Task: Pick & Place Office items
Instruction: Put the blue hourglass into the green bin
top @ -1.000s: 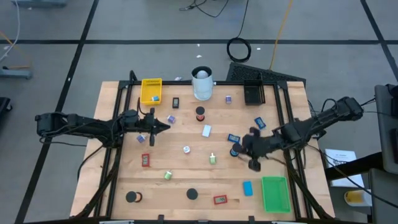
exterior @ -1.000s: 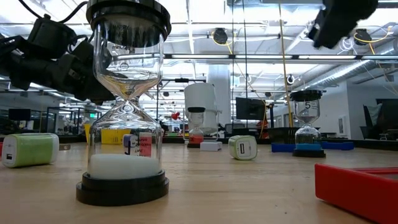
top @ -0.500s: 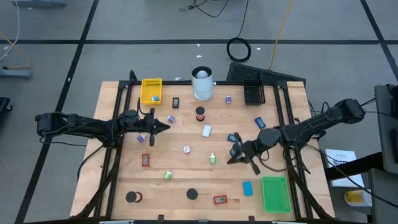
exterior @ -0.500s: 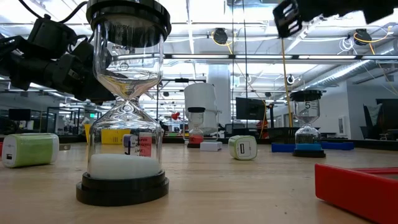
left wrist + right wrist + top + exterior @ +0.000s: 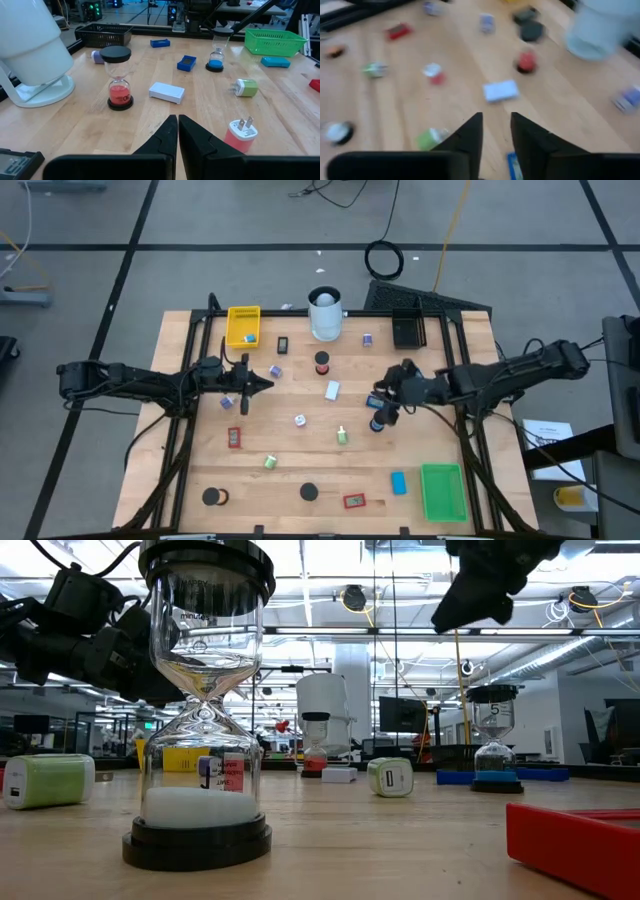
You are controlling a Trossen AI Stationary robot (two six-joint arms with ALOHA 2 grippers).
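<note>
Right fingers [image 5: 496, 131] slightly parted, empty; left fingers [image 5: 178, 131] closed, empty.

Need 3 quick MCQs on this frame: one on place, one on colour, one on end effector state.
1. Where is the green tray?
A. near corner on the right arm's side
B. far corner on the left arm's side
C. table centre

2. Sand colour in the hourglass beside the white block?
A. blue
B. red
C. white

3. Left end effector fingers?
A. wide open
B. holding a block
C. shut, empty

Answers: 1 A, high view shows it there. 2 B, red sand fills the lower bulb. 3 C, fingers meet with nothing between.
</note>
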